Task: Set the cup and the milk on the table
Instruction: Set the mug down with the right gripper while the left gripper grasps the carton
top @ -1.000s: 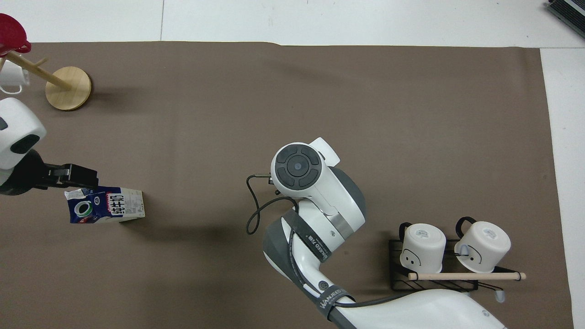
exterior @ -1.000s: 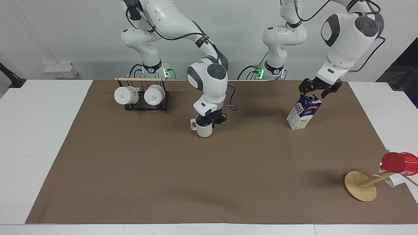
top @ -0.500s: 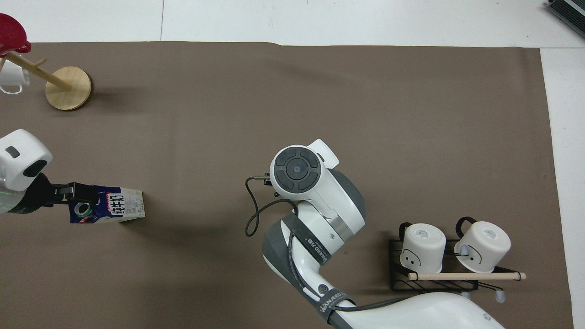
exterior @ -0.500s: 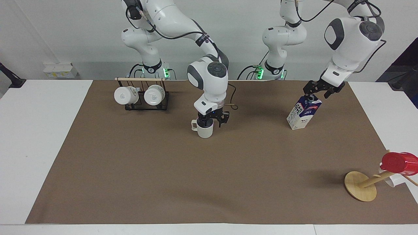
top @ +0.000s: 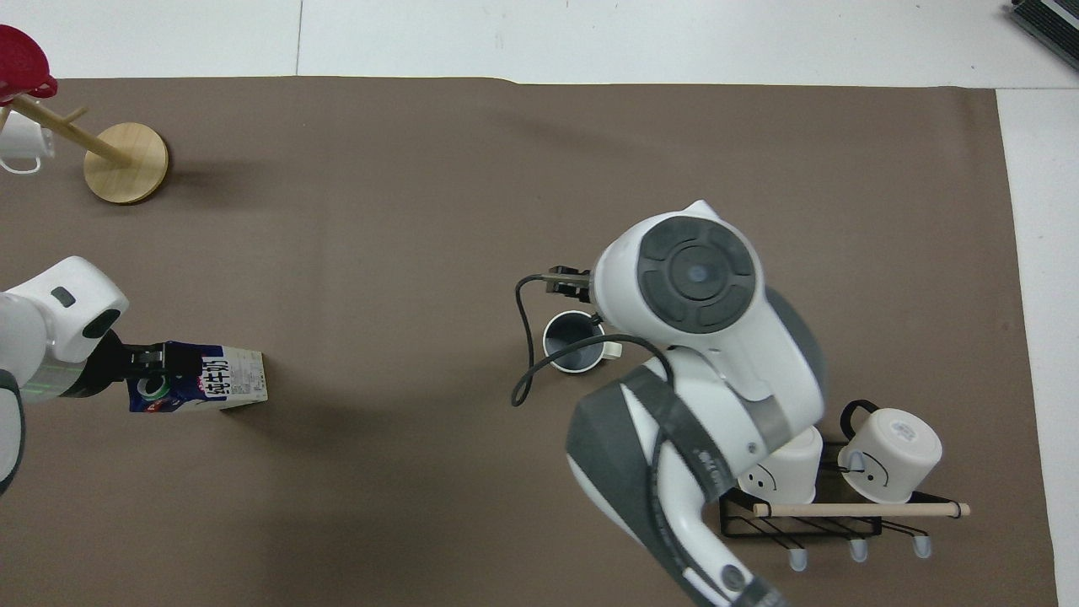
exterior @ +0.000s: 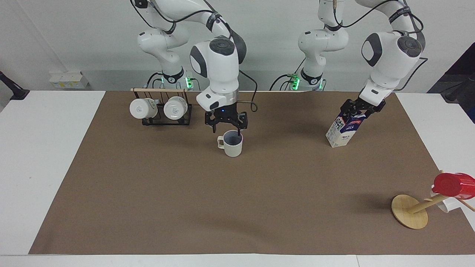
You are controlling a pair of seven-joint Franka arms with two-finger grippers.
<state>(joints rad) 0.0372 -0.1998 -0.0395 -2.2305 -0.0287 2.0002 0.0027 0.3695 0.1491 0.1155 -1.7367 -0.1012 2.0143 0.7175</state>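
The cup [exterior: 232, 145] stands upright on the brown mat [exterior: 237, 204] of the table [exterior: 44, 148], its bluish inside showing from overhead [top: 573, 341]. My right gripper [exterior: 226, 128] hangs open well above the cup's rim, holding nothing. The milk [exterior: 343, 130] stands on the mat toward the left arm's end. It also shows in the overhead view [top: 202, 384]. My left gripper [exterior: 359, 108] is at the carton's top but leaves the cap in sight from overhead. In the overhead view the left gripper [top: 156, 361] sits over the carton's gable.
A black wire rack [exterior: 161, 115] with two white mugs stands near the right arm's base, beside the cup. A round wooden disc [exterior: 410, 211] with a stick carries a red cup [exterior: 452, 184] at the mat's corner farthest from the robots.
My right gripper opened, let go of the cup and rose above it. My left gripper came down onto the carton's top. Cup and carton have not moved.
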